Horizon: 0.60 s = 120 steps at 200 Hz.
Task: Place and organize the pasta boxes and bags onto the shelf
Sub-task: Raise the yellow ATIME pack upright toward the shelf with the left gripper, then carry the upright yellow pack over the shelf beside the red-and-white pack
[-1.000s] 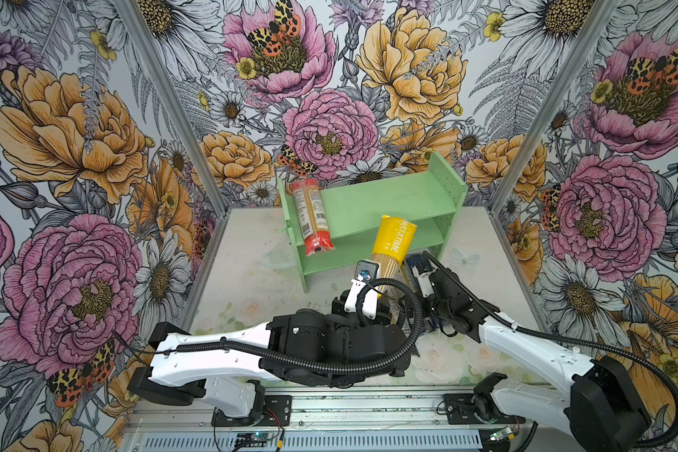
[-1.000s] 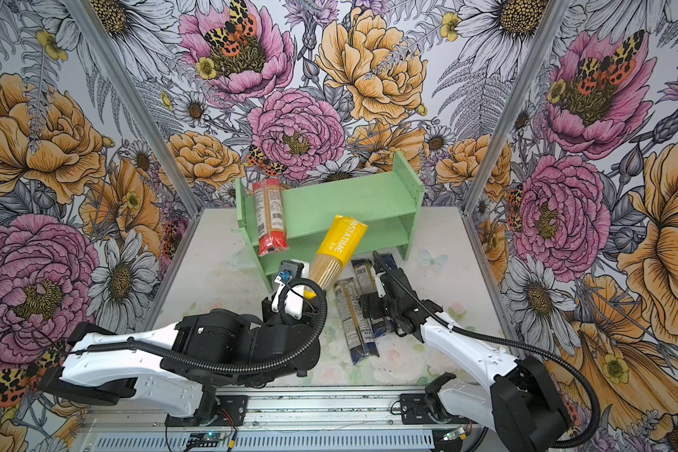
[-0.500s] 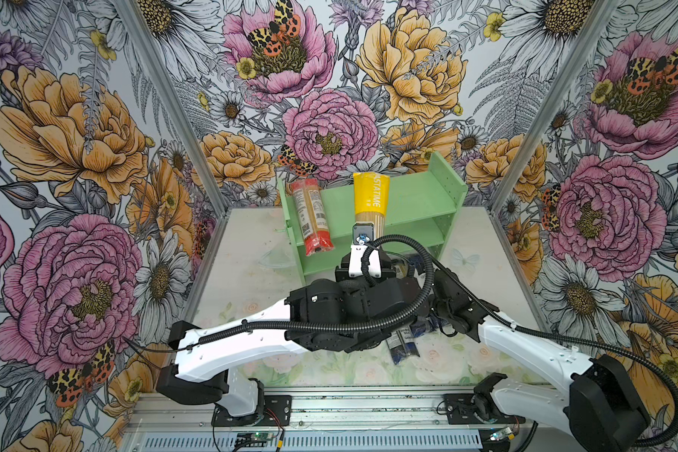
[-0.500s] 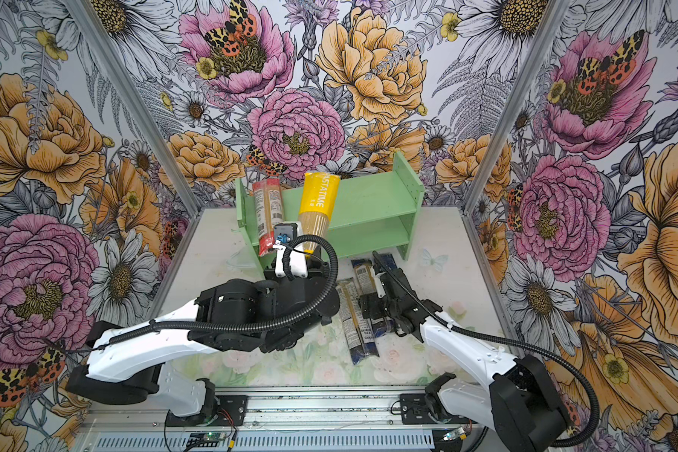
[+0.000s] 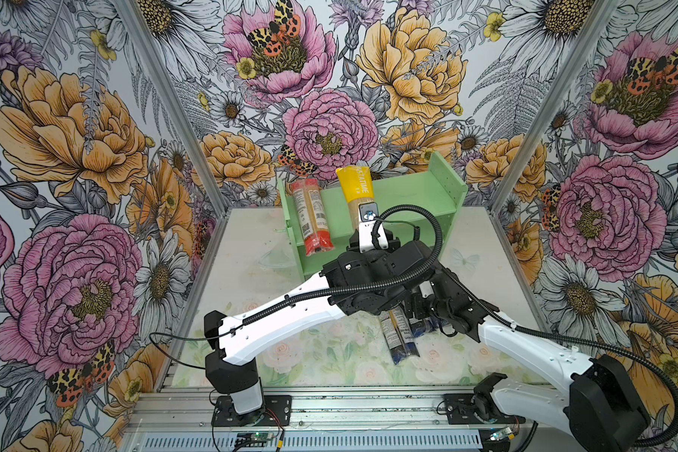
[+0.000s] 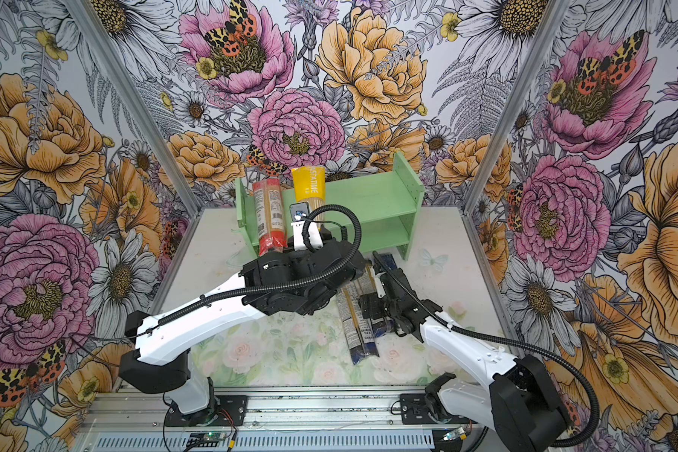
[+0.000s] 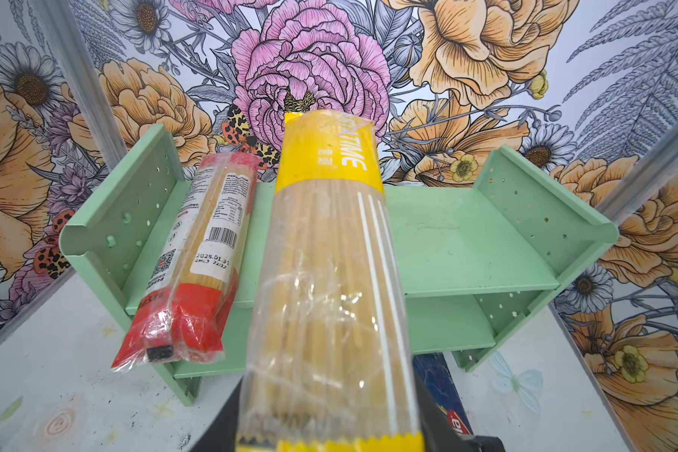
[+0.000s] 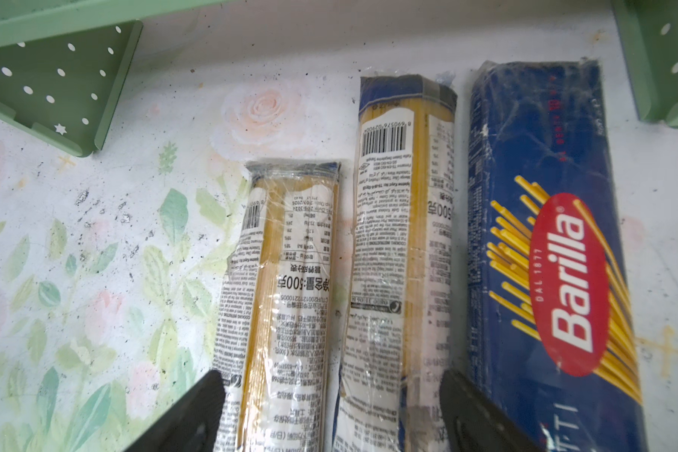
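My left gripper (image 7: 329,430) is shut on the near end of the yellow bag (image 7: 329,274). The bag reaches front to back over the top tier of the mint-green shelf (image 7: 466,242), beside a red-ended clear bag (image 7: 200,254) that lies there and overhangs the front edge. Both top views show the yellow bag (image 5: 356,187) (image 6: 309,187) and the red-ended bag (image 5: 312,219). My right gripper (image 8: 331,391) is open low over the table. Its fingers (image 8: 196,411) stand outside two blue-ended clear bags (image 8: 286,274) (image 8: 404,235). A dark blue Barilla box (image 8: 556,254) lies right beside them.
The shelf (image 5: 419,195) stands at the back of the table near the floral wall, and its lower tier (image 7: 447,325) holds nothing. In the top left view my left arm (image 5: 290,313) crosses the middle and hides most of the right gripper. The blue-ended packs (image 6: 359,328) lie in front of the shelf.
My left arm has lifted the yellow bag from above the table and carried it back over the shelf's top tier, next to the red-ended bag. The right arm has not moved.
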Each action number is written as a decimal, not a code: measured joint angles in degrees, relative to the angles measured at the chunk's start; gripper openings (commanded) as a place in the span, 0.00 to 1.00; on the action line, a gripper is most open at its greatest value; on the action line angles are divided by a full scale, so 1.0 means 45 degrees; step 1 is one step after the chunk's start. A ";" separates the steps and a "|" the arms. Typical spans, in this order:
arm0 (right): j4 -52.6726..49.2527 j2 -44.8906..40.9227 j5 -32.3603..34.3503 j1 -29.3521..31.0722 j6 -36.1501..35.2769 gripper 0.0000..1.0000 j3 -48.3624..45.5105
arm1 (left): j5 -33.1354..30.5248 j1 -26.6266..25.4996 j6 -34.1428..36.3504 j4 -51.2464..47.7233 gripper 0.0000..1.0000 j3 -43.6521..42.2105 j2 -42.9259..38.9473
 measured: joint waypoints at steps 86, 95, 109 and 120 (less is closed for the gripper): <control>0.0000 0.0000 0.0034 0.0000 -0.0005 0.88 -0.0010 | 0.0311 0.1263 -0.0087 0.0034 0.00 0.1977 0.2365; 0.0000 0.0000 0.0039 0.0000 -0.0005 0.88 -0.0010 | 0.0471 0.1350 -0.0053 0.0053 0.00 0.2011 0.2594; 0.0000 0.0000 0.0044 0.0000 -0.0005 0.88 -0.0010 | 0.0699 0.1477 0.0039 0.0044 0.00 0.2035 0.2909; 0.0000 0.0000 0.0044 0.0000 -0.0005 0.88 -0.0010 | 0.0840 0.1554 0.0087 0.0044 0.00 0.2045 0.3113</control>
